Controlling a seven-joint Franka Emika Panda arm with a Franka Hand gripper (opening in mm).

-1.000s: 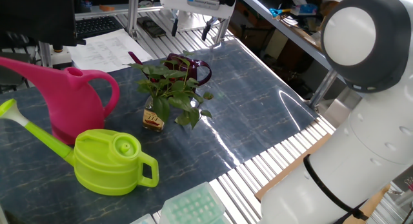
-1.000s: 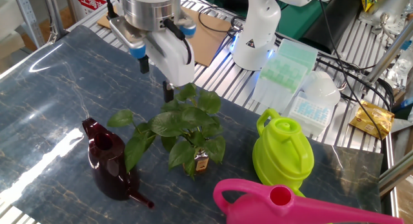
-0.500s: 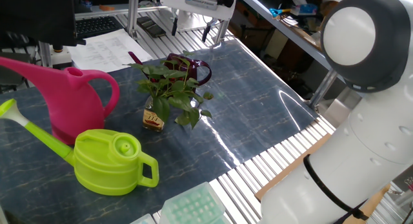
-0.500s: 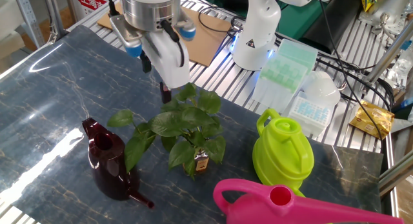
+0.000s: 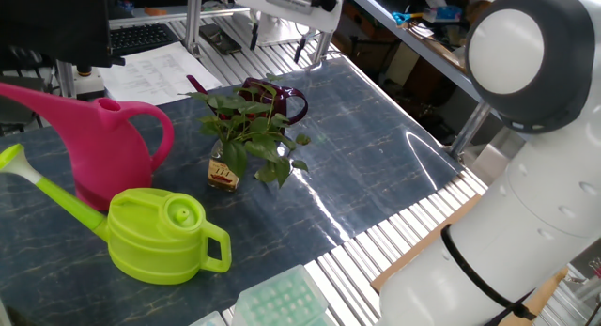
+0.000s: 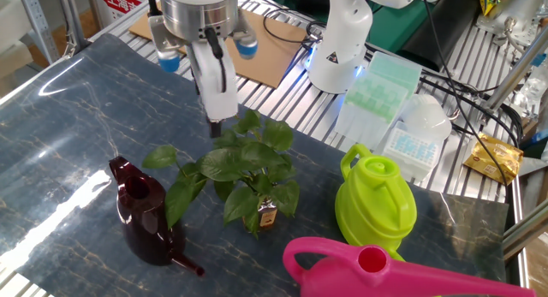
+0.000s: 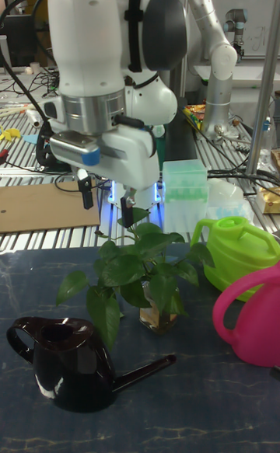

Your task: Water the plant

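The plant is a sprig of broad green leaves in a tiny clear bottle near the table's middle; it also shows in the other fixed view and the tall view. A dark maroon watering can stands close beside it. My gripper hangs in the air above and behind the plant, open, with nothing between its fingers. In the other fixed view the hand is edge-on, so only one dark fingertip shows, just over the leaves.
A pink watering can and a lime-green one stand by the plant. Green tip boxes and a white arm base are at one table edge, papers at another.
The hand has turned about its wrist over the plant, from slanted to edge-on in the other fixed view. Plant and cans have not moved.
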